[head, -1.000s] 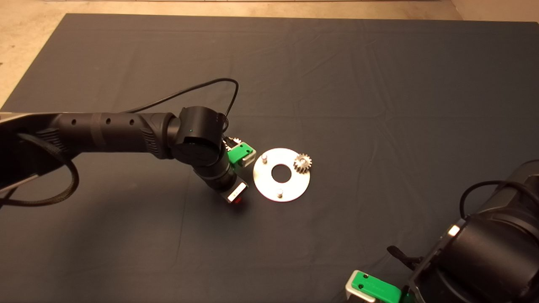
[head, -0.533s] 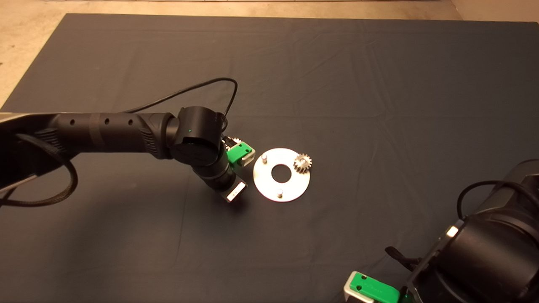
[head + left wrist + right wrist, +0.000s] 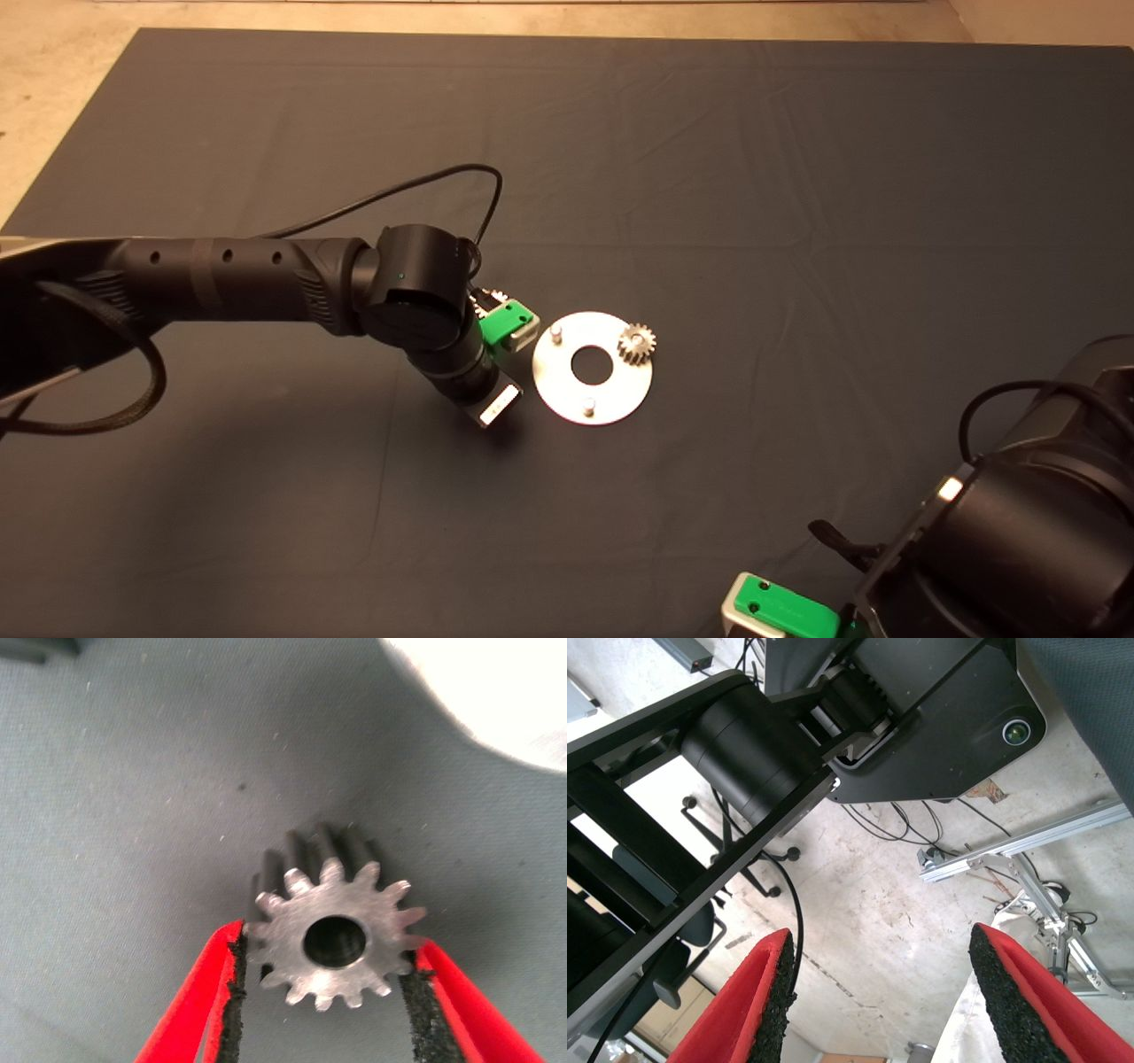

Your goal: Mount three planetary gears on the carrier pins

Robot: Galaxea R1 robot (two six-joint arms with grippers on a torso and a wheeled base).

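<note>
One gear [image 3: 636, 342] sits on its pin already — my left gripper [image 3: 326, 979] has a second gear [image 3: 332, 939] pinched between its pads [image 3: 235, 979], disc [image 3: 496, 691] just beyond. I'd lift straight, keep the bore level. Right gripper [image 3: 877, 992] parked, fingers apart.

Left wrist view: one planetary gear [image 3: 334, 942] lay on the dark mat [image 3: 133, 815], bore facing the camera, between the left gripper [image 3: 323, 992] pads. Both black pads [image 3: 233, 992] sat at the tooth tips on either side. Beyond the gear, a bright disc [image 3: 496, 691] edge showed, apart from it.
</note>
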